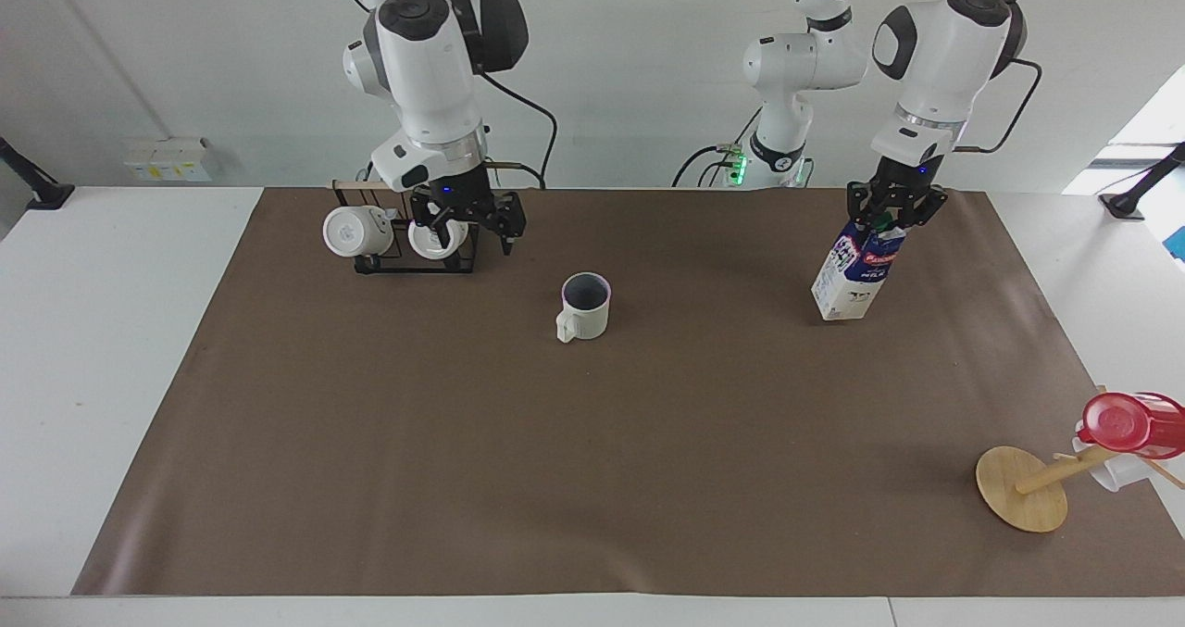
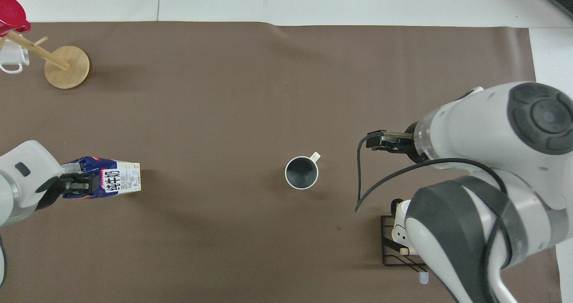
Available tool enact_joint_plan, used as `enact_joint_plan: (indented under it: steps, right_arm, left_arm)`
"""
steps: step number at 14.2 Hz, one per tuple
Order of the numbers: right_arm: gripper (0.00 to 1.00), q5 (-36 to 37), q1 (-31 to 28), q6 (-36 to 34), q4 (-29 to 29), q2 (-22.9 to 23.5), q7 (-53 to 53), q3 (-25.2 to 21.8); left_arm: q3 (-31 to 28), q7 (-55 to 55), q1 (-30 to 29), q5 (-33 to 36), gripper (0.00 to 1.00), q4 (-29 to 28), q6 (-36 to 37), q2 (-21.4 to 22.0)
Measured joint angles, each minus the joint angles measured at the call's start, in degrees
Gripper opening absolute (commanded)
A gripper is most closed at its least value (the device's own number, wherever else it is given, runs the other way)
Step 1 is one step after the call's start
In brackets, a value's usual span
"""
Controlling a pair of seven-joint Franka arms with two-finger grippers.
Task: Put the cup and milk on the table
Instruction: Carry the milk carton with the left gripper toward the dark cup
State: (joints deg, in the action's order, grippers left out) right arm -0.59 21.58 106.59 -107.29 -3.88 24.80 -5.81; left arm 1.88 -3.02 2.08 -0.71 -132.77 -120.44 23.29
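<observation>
- Facing view: left gripper (image 1: 891, 208) with fingers clenched on the top of the milk (image 1: 856, 273), which hangs tilted over the worktop (image 1: 130, 266); overhead hides this height.
- Right gripper (image 1: 467, 222), fingers released, over the mat near the mug rack (image 1: 407, 261); the cup (image 1: 585, 306) stands upright mid-mat.
- Overhead, the right arm covers the rack.

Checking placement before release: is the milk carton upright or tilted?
Tilted: the milk leans, held at its top by the left gripper.

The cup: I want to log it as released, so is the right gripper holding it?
No: the cup stands alone on the mat, and the right gripper hangs open over the mat near the mug rack.
</observation>
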Motion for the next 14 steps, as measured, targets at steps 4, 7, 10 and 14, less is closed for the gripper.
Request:
enact_joint_plan:
  steps: [4,7,10,14]
  right_arm:
    - [1.0,0.1,-8.2,-4.7,0.1,-2.9,-10.0,-0.2]
    - [1.0,0.1,-13.7,-6.8,0.4,-3.2,-15.9,-0.3]
    - [1.0,0.1,-17.2,-7.8,0.4,-3.2,-17.3,-0.3]
    - [1.0,0.2,-19.0,-7.9,0.4,-3.2,-17.4,-0.2]
  left_arm:
    - [4.5,6.5,0.1,0.3,0.47,10.5,9.0,-3.9]
    - [8.6,12.8,0.2,0.6,0.44,16.4,12.3,-7.6]
    - [11.5,17.4,0.3,0.6,0.44,18.1,12.6,-9.3]
    - [12.9,25.3,4.8,0.6,0.44,18.2,12.6,-10.5]
